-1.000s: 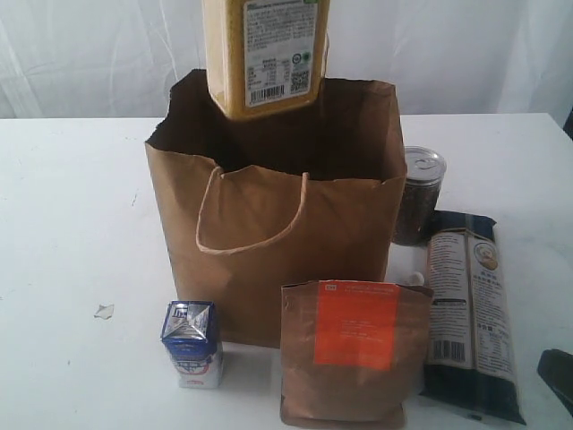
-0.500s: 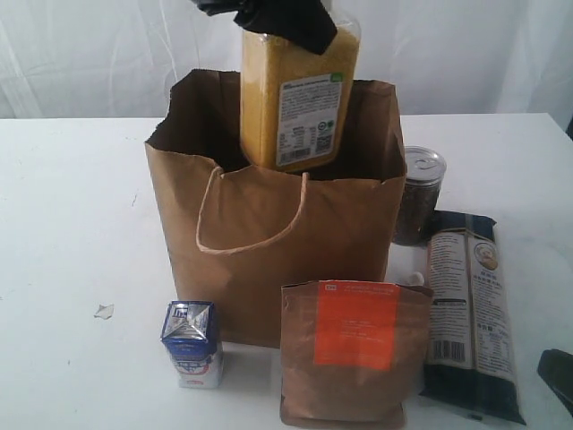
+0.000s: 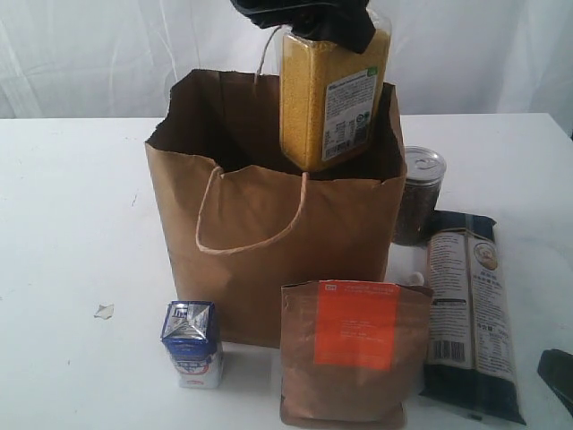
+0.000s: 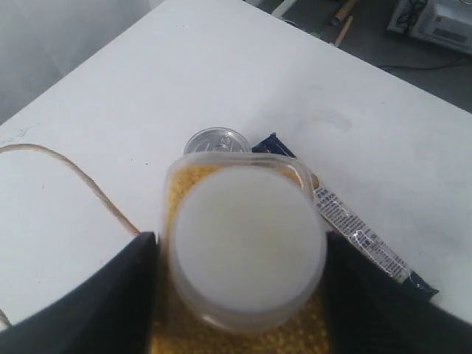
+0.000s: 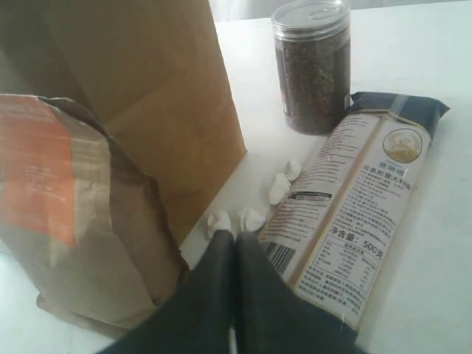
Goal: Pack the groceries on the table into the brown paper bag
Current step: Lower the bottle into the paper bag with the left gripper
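Note:
The brown paper bag [image 3: 269, 242] stands open in the middle of the table [image 3: 63, 224]. In the right part of its open mouth hangs the yellow-grain bottle [image 3: 331, 98], slightly tilted, with my left gripper [image 3: 309, 22] shut on its top. The left wrist view shows the bottle's white cap [image 4: 247, 247] between the two black fingers [image 4: 88, 302]. In front of the bag stand the blue-white carton [image 3: 192, 343] and the brown pouch [image 3: 354, 349]. The dark tin [image 3: 419, 195] and the noodle packet [image 3: 470, 313] are to its right. My right gripper [image 5: 234, 240] rests shut and empty beside the packet [image 5: 354, 206].
Small white scraps [image 5: 251, 217] lie on the table between the bag [image 5: 147, 88] and the packet. Another scrap [image 3: 104, 311] lies at the left. One loop handle [image 4: 74, 177] of the bag shows in the left wrist view. White curtain behind the table.
The left gripper has carried the bottle to the right and lower, from above the bag's middle to the right part of its open mouth. The right arm has not moved.

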`<move>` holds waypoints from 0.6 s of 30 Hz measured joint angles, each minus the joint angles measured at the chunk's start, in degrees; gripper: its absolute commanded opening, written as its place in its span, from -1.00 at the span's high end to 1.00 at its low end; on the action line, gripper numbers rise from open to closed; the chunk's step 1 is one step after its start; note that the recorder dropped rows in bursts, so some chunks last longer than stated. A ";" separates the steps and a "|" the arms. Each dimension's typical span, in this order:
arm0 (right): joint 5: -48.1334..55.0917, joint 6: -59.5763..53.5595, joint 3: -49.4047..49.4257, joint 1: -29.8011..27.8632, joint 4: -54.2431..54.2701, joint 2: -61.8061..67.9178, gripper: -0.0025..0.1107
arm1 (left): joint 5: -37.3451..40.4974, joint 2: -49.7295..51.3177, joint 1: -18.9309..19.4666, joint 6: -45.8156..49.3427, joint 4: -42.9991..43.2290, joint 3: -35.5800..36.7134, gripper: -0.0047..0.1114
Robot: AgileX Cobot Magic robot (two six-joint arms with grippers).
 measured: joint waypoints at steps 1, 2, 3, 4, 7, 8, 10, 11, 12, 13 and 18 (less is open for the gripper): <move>0.00 0.00 0.00 0.00 0.00 0.00 0.96 | 0.00 0.00 -0.31 -0.41 0.65 0.00 0.92; 0.00 0.00 0.00 0.00 0.00 0.00 0.96 | -0.41 0.00 -0.62 -0.82 0.94 0.13 0.92; 0.00 0.00 0.00 0.00 0.00 0.00 0.96 | -0.63 0.00 -0.72 -1.15 1.18 0.29 0.92; 0.00 0.00 0.00 0.00 0.00 0.00 0.96 | -1.03 0.00 -0.88 -1.62 1.18 0.79 0.92; 0.00 0.00 0.00 0.00 0.00 0.00 0.96 | -1.89 0.00 -1.00 -2.66 1.30 2.83 0.92; 0.00 0.00 0.00 0.00 0.00 0.00 0.96 | -1.89 0.00 -1.00 -2.92 1.29 3.59 0.92; 0.00 0.00 0.00 0.00 0.00 0.00 0.96 | -1.89 0.11 -1.00 -2.92 1.41 4.90 0.92; 0.00 0.00 0.00 0.00 0.00 0.00 0.96 | -2.04 0.22 -1.00 -2.92 1.41 5.42 0.92; 0.00 0.00 0.00 0.00 0.00 0.00 0.96 | -2.34 0.22 -1.00 -2.92 1.41 6.12 0.92; 0.00 0.00 0.00 0.00 0.00 0.00 0.96 | -3.09 0.22 -1.00 -2.92 1.41 6.85 0.92; 0.00 0.00 0.00 0.00 0.00 0.00 0.96 | -5.62 -1.21 -1.00 -2.92 1.29 10.15 0.92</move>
